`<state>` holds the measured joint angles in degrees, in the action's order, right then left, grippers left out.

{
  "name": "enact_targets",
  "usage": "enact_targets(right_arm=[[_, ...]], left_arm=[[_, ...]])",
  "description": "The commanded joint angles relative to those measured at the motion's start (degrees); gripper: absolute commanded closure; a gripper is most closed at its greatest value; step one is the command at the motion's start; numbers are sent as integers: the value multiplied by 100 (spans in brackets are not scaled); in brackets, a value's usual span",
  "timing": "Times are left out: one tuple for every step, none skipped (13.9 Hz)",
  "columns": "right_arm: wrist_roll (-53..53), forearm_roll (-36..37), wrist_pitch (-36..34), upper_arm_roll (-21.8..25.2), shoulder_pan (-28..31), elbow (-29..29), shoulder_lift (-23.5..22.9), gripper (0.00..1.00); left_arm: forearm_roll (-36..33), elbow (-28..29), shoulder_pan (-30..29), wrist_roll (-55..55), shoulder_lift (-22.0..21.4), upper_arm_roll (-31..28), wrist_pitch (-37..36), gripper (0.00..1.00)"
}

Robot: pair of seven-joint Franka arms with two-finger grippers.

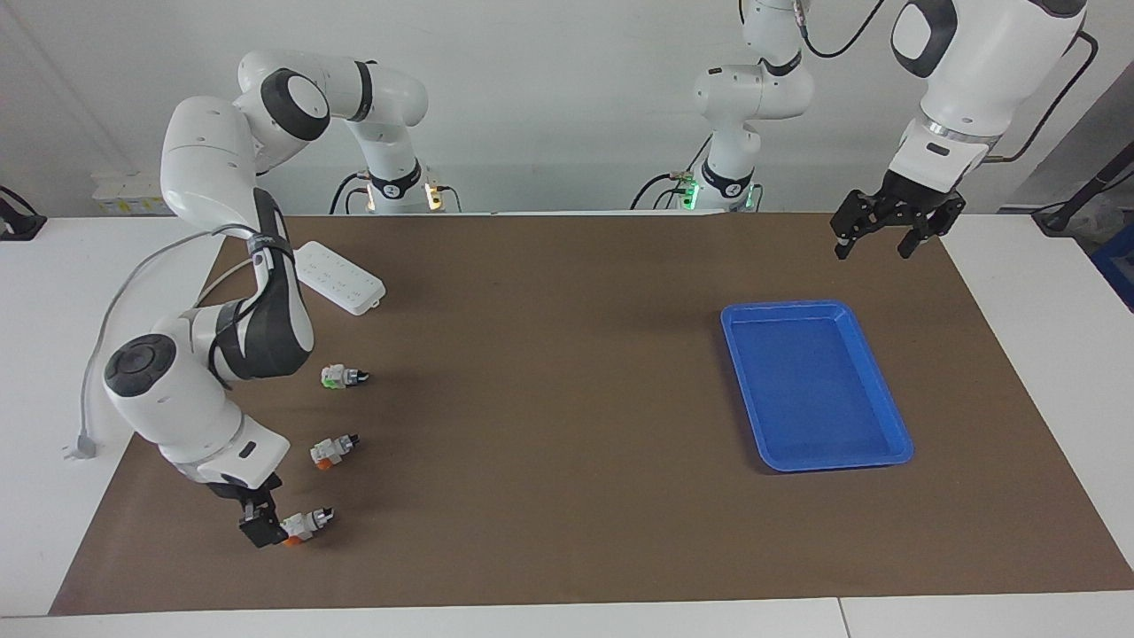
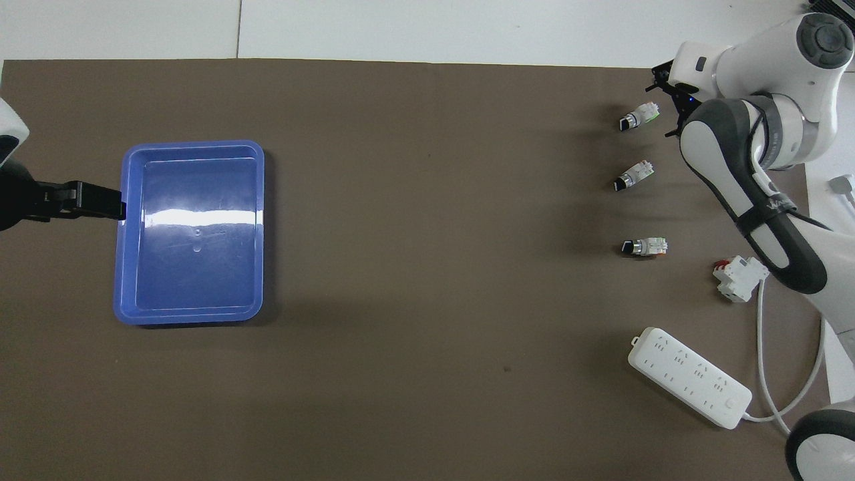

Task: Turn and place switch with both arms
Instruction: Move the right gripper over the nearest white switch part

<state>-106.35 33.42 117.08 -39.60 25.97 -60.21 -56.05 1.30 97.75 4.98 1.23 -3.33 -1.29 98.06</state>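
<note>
Switch point(image 1: 306, 525) number one, the orange-based one farthest from the robots, lies on its side on the brown mat point(image 1: 549, 399) at the right arm's end of the tabletop point(image 1: 35, 532), its black knob tip pointing toward the left arm's end. The right end effector point(image 1: 261, 523) is still a little above the mat near the switch's orange base, fingers apart. In the overhead view the same end effector point(image 2: 671, 100) shows only partly past the arm's white wrist, next to this switch point(image 2: 638, 115). A second orange-based switch point(image 1: 332, 449) lies nearer to the robots, and a green-based switch point(image 1: 341, 377) nearer still, all three roughly in a row and well apart from one another. A white block with red parts point(image 2: 737, 275) sits toward the mat's edge at the right arm's end, and a white power strip point(image 1: 339, 276) lies nearer to the robots than the row. A blue tray point(image 1: 881, 390) rests on the mat toward the left arm's end, with nothing visible in it. The left end effector point(image 1: 889, 237) hangs in the air over the mat's corner close to the tray, fingers spread apart, holding nothing, and the left arm waits.
</note>
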Motion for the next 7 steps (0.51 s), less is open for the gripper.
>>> enact_targets(right_arm=[[-227,252,218,-136,146,-333,59,1],[-289,252,297,-136,172,-420,68,1],[-316,244,350,-136,215,-482,68,1],[-333,200,394,-145,294,-526,51,1],[-334,200,455,-154,330,-588,59,1],[-334,191,465,-154,330,-588,59,1],[-325,191,473,-154,330,-588,59,2]], left_arm=[[28,429,29,62,-290,-12,214,0],[37,438,21,62,-291,-12,214,0],[37,473,20,62,-291,-12,222,0],[37,482,29,62,-317,-12,231,0],[46,543,29,62,-326,-12,283,0],[46,604,29,62,-352,-12,336,0],[46,657,38,62,-387,-12,380,0]])
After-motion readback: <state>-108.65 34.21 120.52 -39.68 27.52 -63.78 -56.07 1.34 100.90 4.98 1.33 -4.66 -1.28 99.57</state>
